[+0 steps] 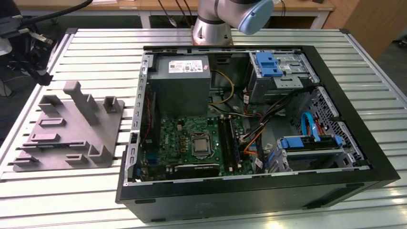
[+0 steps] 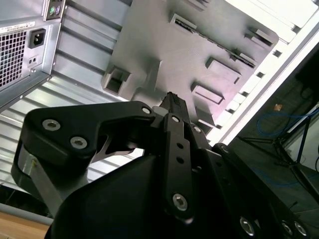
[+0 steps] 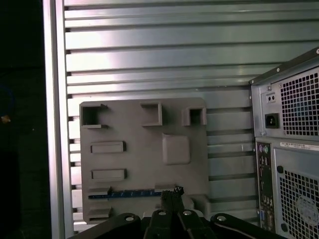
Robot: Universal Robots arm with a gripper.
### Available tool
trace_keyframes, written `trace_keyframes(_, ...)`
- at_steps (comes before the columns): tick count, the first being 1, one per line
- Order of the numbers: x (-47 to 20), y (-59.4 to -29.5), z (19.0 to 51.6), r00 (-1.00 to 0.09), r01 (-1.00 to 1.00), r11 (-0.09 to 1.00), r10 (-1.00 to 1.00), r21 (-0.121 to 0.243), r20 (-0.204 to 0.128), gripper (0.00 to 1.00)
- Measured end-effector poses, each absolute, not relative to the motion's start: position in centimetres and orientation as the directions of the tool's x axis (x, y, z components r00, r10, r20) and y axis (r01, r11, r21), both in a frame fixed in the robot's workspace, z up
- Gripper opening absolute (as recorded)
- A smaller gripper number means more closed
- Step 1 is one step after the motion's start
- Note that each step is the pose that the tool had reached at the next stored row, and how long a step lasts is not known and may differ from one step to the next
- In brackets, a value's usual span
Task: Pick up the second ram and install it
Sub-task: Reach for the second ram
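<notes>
A white sticker (image 1: 188, 67) with dark print sits on the upward face of the grey power supply (image 1: 181, 93) inside the open computer case (image 1: 254, 200), but its lines are too small to make out. In both wrist views a narrow white label strip (image 2: 17, 27) (image 3: 299, 146) runs across the case's rear panel just beside the power socket (image 2: 37, 37) (image 3: 272, 120), and its print is likewise not legible. No other lettering, number or sign on the case, the grey fixture (image 1: 70, 129) or the worktop (image 1: 95, 52) can be read.
</notes>
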State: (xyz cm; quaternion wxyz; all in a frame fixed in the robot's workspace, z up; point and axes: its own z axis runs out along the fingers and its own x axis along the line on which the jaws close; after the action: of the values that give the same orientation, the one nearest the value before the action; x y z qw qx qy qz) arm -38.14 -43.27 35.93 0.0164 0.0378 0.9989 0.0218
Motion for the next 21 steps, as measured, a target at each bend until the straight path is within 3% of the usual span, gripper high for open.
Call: trace_keyframes(21, -39.4, -43.9, 34.7, -0.997, 0.075, 0.996, 0.076, 0.045, -0.031, 0.10)
